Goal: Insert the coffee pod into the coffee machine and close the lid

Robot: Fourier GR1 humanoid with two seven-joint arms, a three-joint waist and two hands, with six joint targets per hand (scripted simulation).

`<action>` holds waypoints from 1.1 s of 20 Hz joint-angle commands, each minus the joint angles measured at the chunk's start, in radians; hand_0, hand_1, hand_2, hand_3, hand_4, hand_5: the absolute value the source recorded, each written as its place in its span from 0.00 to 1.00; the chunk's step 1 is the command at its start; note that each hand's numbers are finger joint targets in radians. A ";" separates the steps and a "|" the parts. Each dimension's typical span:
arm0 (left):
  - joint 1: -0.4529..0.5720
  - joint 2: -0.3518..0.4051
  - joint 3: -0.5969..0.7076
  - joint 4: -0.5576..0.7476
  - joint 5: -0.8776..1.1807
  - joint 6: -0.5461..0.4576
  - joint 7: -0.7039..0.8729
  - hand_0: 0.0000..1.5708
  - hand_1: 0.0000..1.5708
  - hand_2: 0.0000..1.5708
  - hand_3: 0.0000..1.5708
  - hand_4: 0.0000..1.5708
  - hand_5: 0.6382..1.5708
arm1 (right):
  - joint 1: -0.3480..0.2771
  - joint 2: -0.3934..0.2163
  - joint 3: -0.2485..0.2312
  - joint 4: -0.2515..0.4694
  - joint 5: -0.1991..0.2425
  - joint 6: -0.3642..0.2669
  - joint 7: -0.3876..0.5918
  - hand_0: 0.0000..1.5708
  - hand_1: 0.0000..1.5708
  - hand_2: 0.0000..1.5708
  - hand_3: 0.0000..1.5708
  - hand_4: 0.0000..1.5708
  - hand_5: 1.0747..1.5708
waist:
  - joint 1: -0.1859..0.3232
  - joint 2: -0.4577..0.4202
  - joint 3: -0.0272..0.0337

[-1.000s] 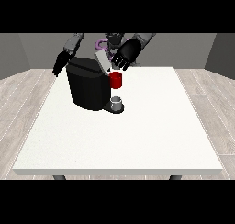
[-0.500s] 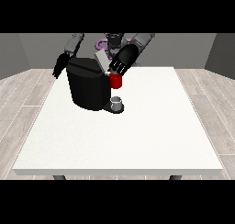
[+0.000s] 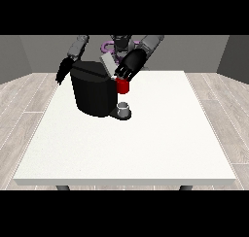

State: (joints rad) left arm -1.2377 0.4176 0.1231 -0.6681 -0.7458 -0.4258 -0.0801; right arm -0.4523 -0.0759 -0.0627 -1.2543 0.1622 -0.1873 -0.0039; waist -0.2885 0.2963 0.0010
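We see the hand at the view's right (image 3: 129, 67) hovering over the top front of the black coffee machine (image 3: 95, 93), its fingers pointing down towards the red thing at the machine (image 3: 122, 86), which sits just below the fingertips. Whether those fingers hold anything we cannot tell; they look bent downwards, but the hand is too dark and small to read. Just beside this hand, on its machine side, the grey lid (image 3: 108, 63) stands tilted up, so we judge the lid is not yet closed. The hand at the view's left (image 3: 63, 72) hangs beside the machine's far flank, close to its wall, and its fingers too are unclear. Below the first hand, at the foot of the machine, stands a small grey thing (image 3: 124, 107) on the white table (image 3: 146, 143); we cannot say it is the coffee pod. We judge that insertion is in hand or just finishing, and that closing the lid is left.
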 commanded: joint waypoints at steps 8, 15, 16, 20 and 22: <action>-0.011 0.022 0.009 0.013 -0.008 0.030 -0.049 0.77 0.77 0.79 0.76 0.23 1.00 | -0.012 -0.020 -0.022 0.006 -0.016 0.012 -0.018 0.00 0.00 0.00 0.00 0.00 1.00 | -0.001 0.028 -0.0007; -0.043 0.068 -0.008 0.026 -0.058 0.071 -0.054 0.78 0.78 0.79 0.74 0.00 1.00 | -0.023 0.023 0.025 -0.030 0.028 -0.035 0.034 0.00 0.00 0.00 0.00 0.00 1.00 | -0.019 0.024 -0.0010; -0.065 0.056 -0.029 0.004 -0.079 0.085 -0.032 0.77 0.77 0.78 0.72 0.00 1.00 | -0.068 -0.037 -0.037 0.011 -0.025 0.021 -0.013 0.00 0.00 0.00 0.00 0.00 1.00 | -0.018 0.070 -0.0003; -0.023 0.038 -0.072 0.010 -0.115 0.086 -0.057 0.75 0.75 0.76 0.68 0.00 1.00 | -0.006 -0.004 -0.006 0.006 -0.007 0.005 -0.006 0.00 0.00 0.00 0.00 0.00 1.00 | -0.019 0.019 -0.0005; 0.008 0.017 -0.080 0.008 -0.130 0.132 -0.061 0.74 0.74 0.75 0.67 0.00 1.00 | -0.014 0.001 -0.011 0.008 -0.002 -0.012 0.008 0.00 0.00 0.00 0.00 0.00 1.00 | -0.002 0.026 -0.0006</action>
State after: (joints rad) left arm -1.2626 0.4774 0.0824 -0.6514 -0.8396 -0.3239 -0.1508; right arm -0.4708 -0.0754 -0.0579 -1.2726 0.1633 -0.1872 0.0029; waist -0.3143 0.3381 0.0004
